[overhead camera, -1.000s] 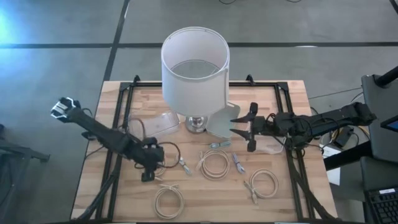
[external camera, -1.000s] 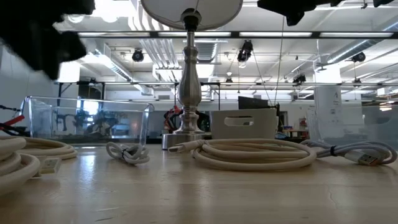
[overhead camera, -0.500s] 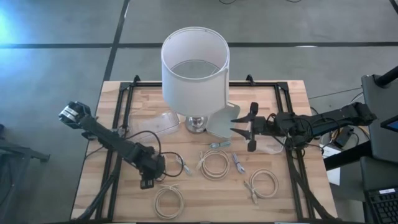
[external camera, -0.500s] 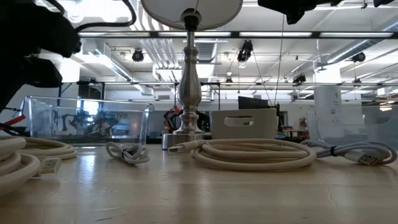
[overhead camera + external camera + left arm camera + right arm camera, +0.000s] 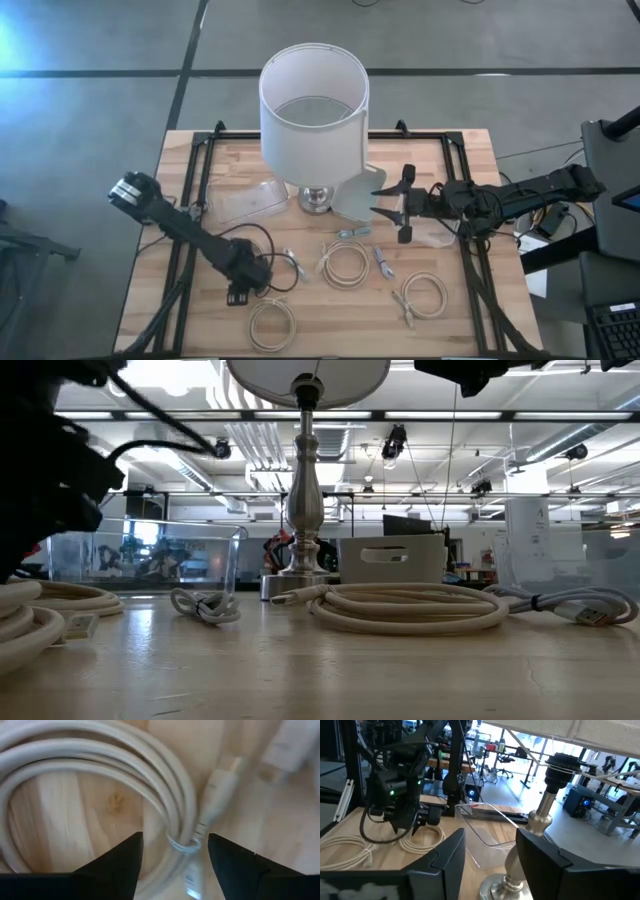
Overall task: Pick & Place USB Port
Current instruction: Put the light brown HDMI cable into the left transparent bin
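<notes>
We see the left claw (image 5: 238,295) low over the wooden worktop (image 5: 460,310), its two dark fingers (image 5: 115,865) spread apart and holding nothing. Directly under it, between the fingers in the left wrist view, lies the rim of a coiled white USB cable (image 5: 100,780), its plug (image 5: 220,790) resting against the outside of the coil just beyond the finger gap. In the high view this coil (image 5: 272,324) sits just ahead of the claw toward the worktop's front edge. The right claw (image 5: 398,208) hangs above the worktop beside the lamp (image 5: 314,110), its fingers partly open and empty; the lamp's metal stem (image 5: 540,827) rises close in front of it, and a clear plastic container (image 5: 250,203) lies beyond the lamp base from that claw. Two more coiled cables (image 5: 345,263) (image 5: 423,297) rest on the worktop between the two claws and below the right one.
</notes>
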### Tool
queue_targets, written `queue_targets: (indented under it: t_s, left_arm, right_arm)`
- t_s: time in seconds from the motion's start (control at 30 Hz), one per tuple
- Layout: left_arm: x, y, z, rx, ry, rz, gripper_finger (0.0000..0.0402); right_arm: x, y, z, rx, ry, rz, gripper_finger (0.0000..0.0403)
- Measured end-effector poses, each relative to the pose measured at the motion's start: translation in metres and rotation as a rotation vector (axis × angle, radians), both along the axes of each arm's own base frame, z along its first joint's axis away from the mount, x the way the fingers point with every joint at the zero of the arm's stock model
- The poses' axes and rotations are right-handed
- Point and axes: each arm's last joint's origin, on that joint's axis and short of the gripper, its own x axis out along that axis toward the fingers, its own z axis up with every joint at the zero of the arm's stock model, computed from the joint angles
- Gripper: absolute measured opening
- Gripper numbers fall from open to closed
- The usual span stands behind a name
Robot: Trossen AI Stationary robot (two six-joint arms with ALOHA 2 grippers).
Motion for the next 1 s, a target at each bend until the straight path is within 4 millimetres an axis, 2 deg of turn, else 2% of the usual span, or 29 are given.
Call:
queue_targets:
  t_s: [0.17,0.3,0.43,0.63,0.83,1.0]
  left_arm:
    - [0.002,-0.002,-0.011,0.028,0.030,-0.081,0.0196]
    - [0.002,-0.001,-0.012,0.052,0.030,-0.114,0.0127]
    - [0.000,0.000,-0.003,0.026,-0.014,-0.116,0.0052]
    - [0.002,0.001,0.033,0.013,-0.169,-0.106,0.0048]
    - [-0.003,0.012,0.086,0.192,-0.392,-0.052,0.0049]
    - [-0.013,0.026,0.116,0.314,-0.458,-0.009,0.0062]
  right_arm:
    - [0.000,0.000,0.000,0.001,0.000,0.000,0.0172]
    - [0.000,0.000,0.000,0.003,0.000,0.000,0.0172]
    - [0.000,0.000,0.000,0.004,-0.001,0.000,0.0169]
    - [0.000,0.000,0.000,0.004,0.000,0.000,0.0169]
    - [0.001,0.000,-0.002,0.003,0.007,0.000,0.0169]
    - [0.002,0.000,-0.003,0.002,0.013,0.000,0.0169]
